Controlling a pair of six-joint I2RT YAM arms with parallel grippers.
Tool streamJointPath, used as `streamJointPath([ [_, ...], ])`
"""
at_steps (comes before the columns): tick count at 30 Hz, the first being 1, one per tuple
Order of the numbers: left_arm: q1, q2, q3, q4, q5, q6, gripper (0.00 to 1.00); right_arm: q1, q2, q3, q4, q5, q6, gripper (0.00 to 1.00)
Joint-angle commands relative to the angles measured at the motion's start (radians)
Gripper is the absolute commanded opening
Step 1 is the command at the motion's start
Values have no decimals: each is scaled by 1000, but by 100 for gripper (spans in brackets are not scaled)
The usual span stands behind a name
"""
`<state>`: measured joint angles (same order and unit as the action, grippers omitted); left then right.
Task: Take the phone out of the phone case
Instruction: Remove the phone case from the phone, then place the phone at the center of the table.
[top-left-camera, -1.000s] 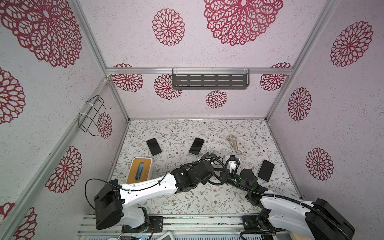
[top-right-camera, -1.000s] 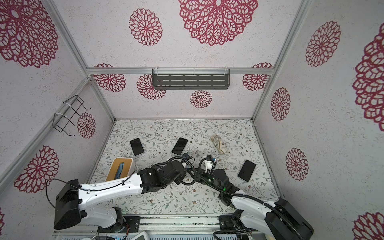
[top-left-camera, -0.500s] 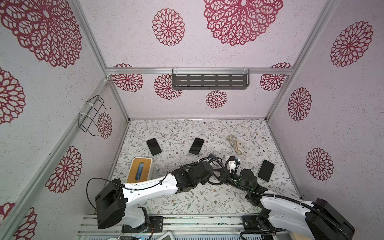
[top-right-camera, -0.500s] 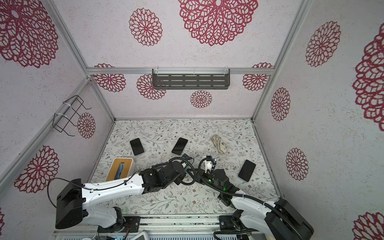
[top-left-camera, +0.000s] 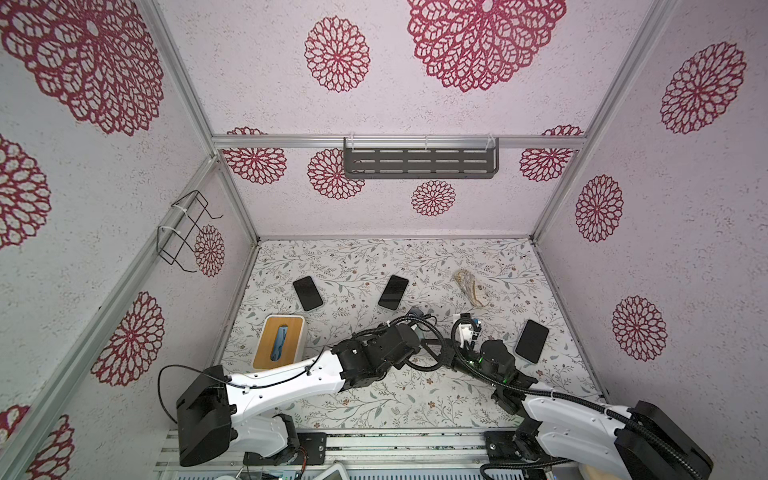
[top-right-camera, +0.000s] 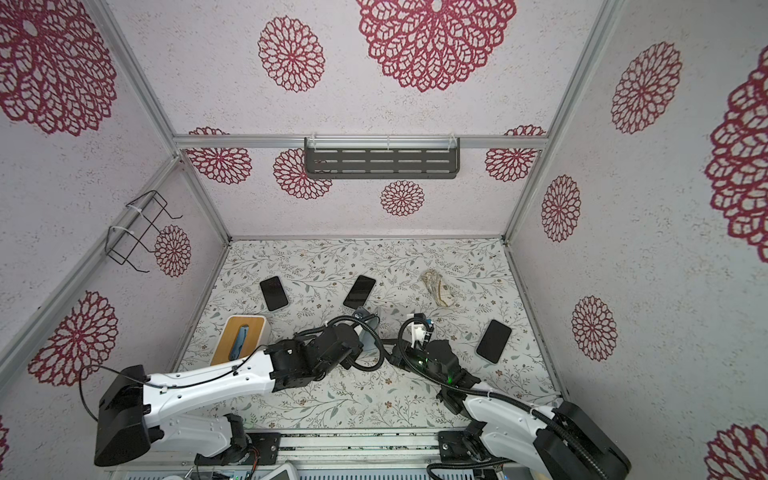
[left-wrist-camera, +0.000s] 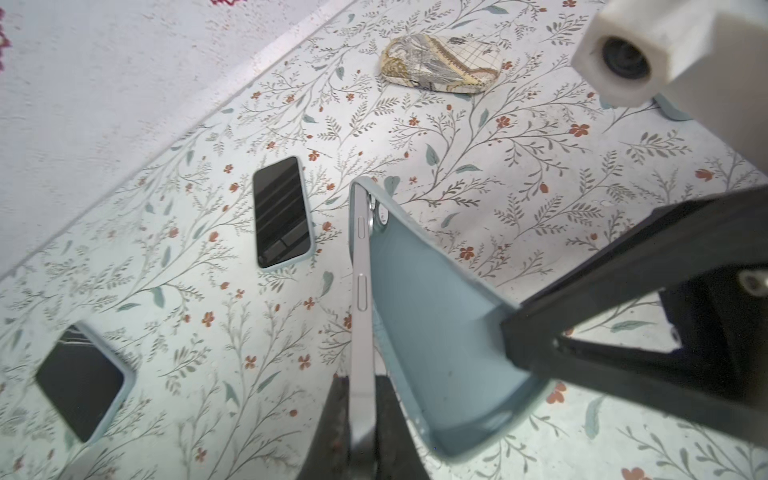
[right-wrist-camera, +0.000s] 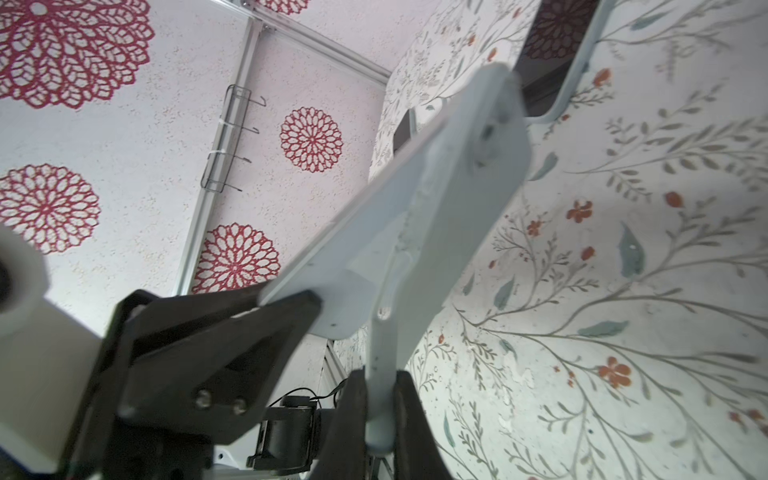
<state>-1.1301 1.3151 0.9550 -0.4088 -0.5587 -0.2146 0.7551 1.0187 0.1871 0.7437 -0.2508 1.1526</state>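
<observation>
Right wrist view: right end effector (right-wrist-camera: 380, 386) at bottom centre, clamped on a strip of the rim of the case (right-wrist-camera: 419, 216). The pale blue-grey back of the case fills mid-frame.

Left wrist view: left end effector (left-wrist-camera: 361, 395) at bottom centre, closed tight on the lower end of the phone (left-wrist-camera: 360, 266). The phone is edge-on, running up the middle of the frame, with its silver side and buttons towards the camera. The case splays off to the right of it in a wedge, inner face exposed. Only the phone's top corner, at the lens, sits inside the case. The right end effector comes in from the right edge and pinches the case's free long side.

Both top views: the pair is at lower centre, between the two wrists, mostly hidden by the arms. Cannot tell whether it touches the table (top-left-camera: 415, 395).

Flat on the table, screens up:
- left spare (top-left-camera: 307, 293)
- middle spare (top-left-camera: 393, 292)
- right spare (top-left-camera: 532, 340), at right of centre

A printed object (top-left-camera: 469, 286) lies above and right of the wrists. A wood-topped box (top-left-camera: 278, 347) sits at lower left.
</observation>
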Motion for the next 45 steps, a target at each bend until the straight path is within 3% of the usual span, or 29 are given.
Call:
streamJointPath([
  [1,-31,-88,4,-41,-81,26,1,-2,-26,-32,-41,75,10,0],
  [11,-59,-169,-21,-208,-159,43,1,-3,-160,-83,-166,146,24,0],
  [21,-65,88,14,-265,-122,92,0,-2,-164,-97,-159,151,48,0],
  [30,-75,148,-7,-235,-80,123,1,0,-57,-90,-67,135,64,0],
  [45,-126,331,37,-278,-35,102,29,5,125,-94,86,112,99,0],
])
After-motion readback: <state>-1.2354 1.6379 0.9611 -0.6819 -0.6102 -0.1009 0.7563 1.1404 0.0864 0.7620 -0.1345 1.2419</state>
